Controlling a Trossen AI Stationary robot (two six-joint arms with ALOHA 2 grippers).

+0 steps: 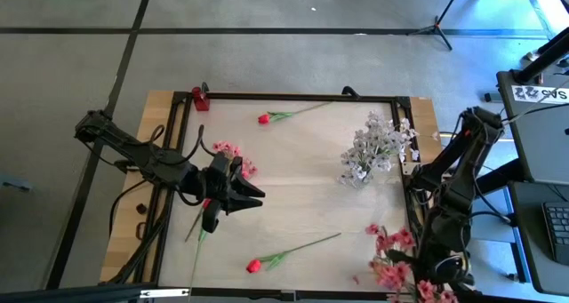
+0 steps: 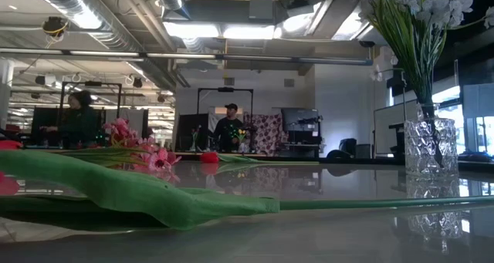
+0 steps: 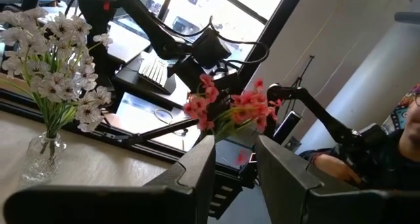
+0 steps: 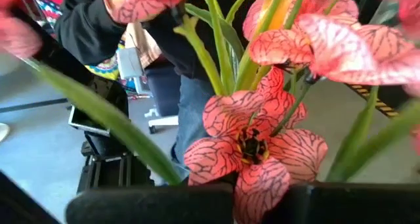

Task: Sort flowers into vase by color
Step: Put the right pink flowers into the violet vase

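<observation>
High view: white spray (image 1: 373, 148) stands in a clear glass vase (image 1: 356, 177) at about 2 o'clock on the worktop (image 1: 302, 205). One red bud (image 1: 264, 119) lies near 12 o'clock, stem running toward the far edge; a second red bud (image 1: 254, 266) lies near 6 o'clock, stem angled up to the right. A pink spray (image 1: 233, 152) lies at about 9 o'clock, just beside the left gripper (image 1: 253, 193). More pink blossoms (image 1: 396, 260) cluster at the 4–5 o'clock corner, at the right gripper (image 1: 425, 281).

Left gripper hovers over the worktop's left-centre; in the left wrist view its jaws are spread with nothing between the fingers (image 3: 197, 168).

Right arm (image 1: 453, 183) sits along the worktop's right edge. Right wrist view is filled by pink petals (image 4: 252, 148) and green stems directly in front of the jaws; whether they pinch a stem, cannot tell.

Low view: a green stem (image 2: 154, 193) lies flat across the foreground.
</observation>
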